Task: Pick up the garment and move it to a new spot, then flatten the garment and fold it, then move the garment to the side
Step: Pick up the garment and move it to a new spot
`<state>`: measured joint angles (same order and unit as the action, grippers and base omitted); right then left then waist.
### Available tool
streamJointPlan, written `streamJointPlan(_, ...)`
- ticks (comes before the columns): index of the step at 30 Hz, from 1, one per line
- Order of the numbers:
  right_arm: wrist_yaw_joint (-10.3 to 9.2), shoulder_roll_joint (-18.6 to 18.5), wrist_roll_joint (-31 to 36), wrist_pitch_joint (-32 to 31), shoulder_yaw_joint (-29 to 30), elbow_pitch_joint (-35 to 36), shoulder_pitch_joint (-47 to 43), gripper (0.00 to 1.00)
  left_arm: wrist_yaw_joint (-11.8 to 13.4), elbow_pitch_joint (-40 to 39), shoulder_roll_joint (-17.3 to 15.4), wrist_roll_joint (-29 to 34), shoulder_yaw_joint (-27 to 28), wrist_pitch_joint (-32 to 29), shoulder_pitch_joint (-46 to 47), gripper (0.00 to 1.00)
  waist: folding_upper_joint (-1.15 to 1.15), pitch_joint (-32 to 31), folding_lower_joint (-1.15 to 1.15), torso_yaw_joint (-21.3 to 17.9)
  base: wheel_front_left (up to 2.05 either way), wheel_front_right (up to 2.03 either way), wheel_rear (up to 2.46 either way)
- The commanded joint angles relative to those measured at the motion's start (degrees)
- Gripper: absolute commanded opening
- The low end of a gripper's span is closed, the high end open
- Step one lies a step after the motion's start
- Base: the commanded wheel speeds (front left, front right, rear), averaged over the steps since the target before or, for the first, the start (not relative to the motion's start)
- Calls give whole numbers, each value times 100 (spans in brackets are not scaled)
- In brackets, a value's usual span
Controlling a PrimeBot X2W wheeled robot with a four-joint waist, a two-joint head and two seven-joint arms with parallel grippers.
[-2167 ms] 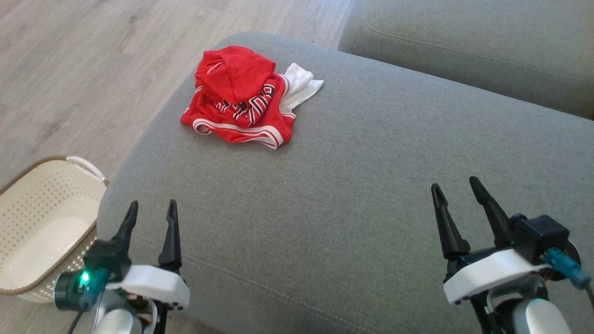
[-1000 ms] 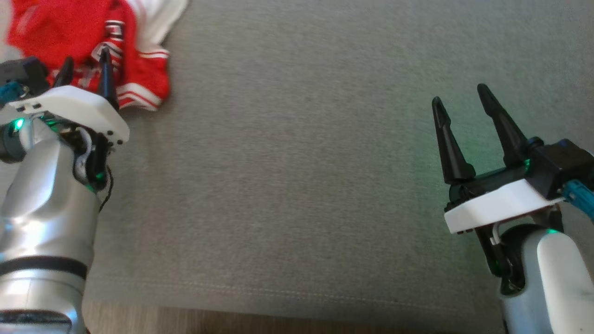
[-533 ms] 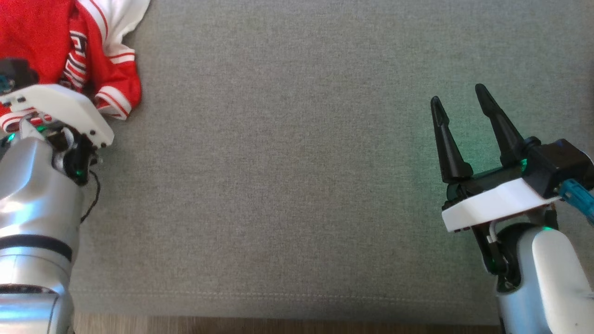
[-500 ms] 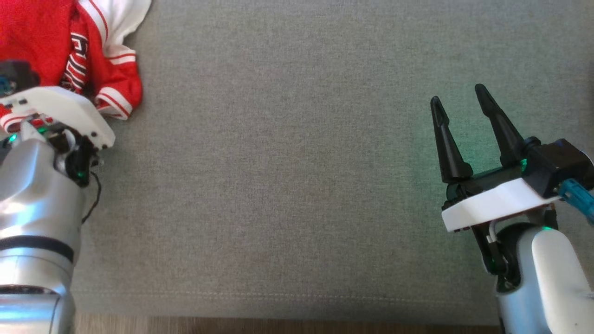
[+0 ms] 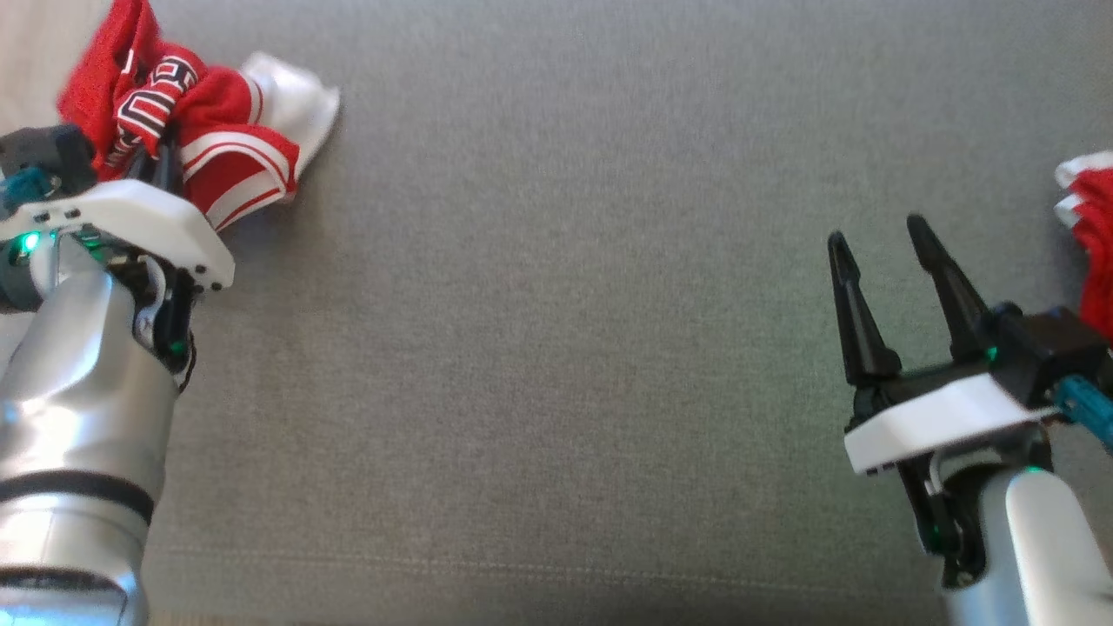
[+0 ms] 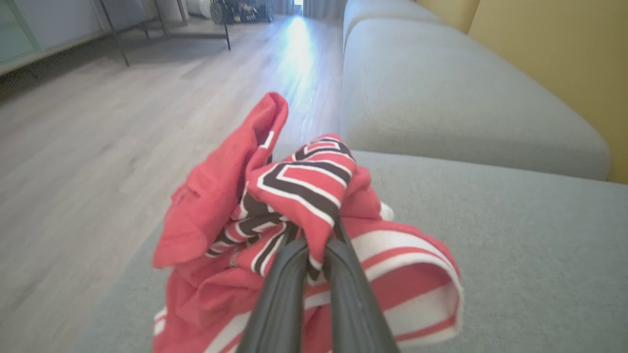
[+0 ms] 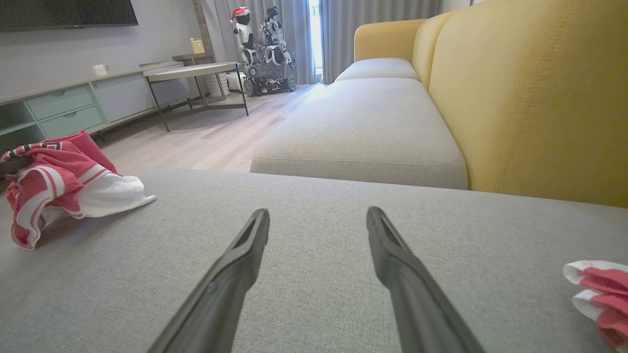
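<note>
Now, your left pincer [image 6: 316, 245] clamped on red-white garment [image 6: 211, 215], far left on sofa cushion [image 5: 565, 304]; your right pincer [image 5: 876, 233] spread wide, near right.

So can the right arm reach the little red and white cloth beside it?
Probably yes: the right end effector is open, the cloth lies close on its right, and only bare grey cushion sits between them.

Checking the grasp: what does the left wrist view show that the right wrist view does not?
Left wrist view: the left gripper shut on a bunched fold of the red and white striped fabric garment. Right wrist view: the right gripper open above the grey fabric sofa cushion, and a second red and white cloth at the right edge. Shared: that garment, the cushion, the pale wooden floor.
</note>
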<state>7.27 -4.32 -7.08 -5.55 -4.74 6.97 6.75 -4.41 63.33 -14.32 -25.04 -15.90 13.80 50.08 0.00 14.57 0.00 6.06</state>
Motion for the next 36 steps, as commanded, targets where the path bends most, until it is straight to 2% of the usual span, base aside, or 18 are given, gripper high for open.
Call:
streamJointPlan(1, 22, 55, -47, 25, -77, 198, -20, 100, 105, -414, -357, 81, 125, 104, -34, 0, 0, -324, 0, 59, 0, 0, 0)
streamJointPlan(5, 22, 80, -77, 13, 29, 217, -255, 100, 269, -1471, -408, 225, 146, 116, -511, 0, 0, -632, 0, 63, 0, 0, 0)
streamJointPlan(11, 22, 113, -127, -19, 125, 307, -534, 100, 599, -3369, -380, 313, 80, 56, -1759, 0, 0, -890, 0, -51, 0, 0, 0)
streamJointPlan(12, 22, 113, -127, -19, 125, 307, -534, 100, 599, -3369, -380, 313, 80, 56, -1759, 0, 0, -890, 0, -51, 0, 0, 0)
streamJointPlan(17, 22, 130, -162, -36, 133, 398, -592, 100, 826, -5002, -293, 362, -230, -435, -2737, 0, 0, -867, 0, -268, 0, 0, 0)
streamJointPlan(19, 22, 136, -176, -33, 117, 448, -535, 100, 863, -5648, -195, 382, -489, -728, -3063, 0, 0, -745, 0, -478, 0, 0, 0)
streamJointPlan(25, 22, 142, -224, 25, 64, 491, -348, 100, 767, -6034, 176, 428, -988, -1021, -2901, 0, 0, -366, 0, -1056, 0, 0, 0)
streamJointPlan(30, 22, 143, -381, 168, -30, 426, -197, 100, 510, -5953, 466, 661, -1504, -1179, -2321, 0, 0, -5, 0, -1640, 0, 0, 0)
streamJointPlan(36, 22, 144, -621, 436, -86, 247, -94, 100, 289, -5555, 665, 785, -1881, -1451, -1849, 0, 0, 375, 0, -2243, 0, 0, 0)
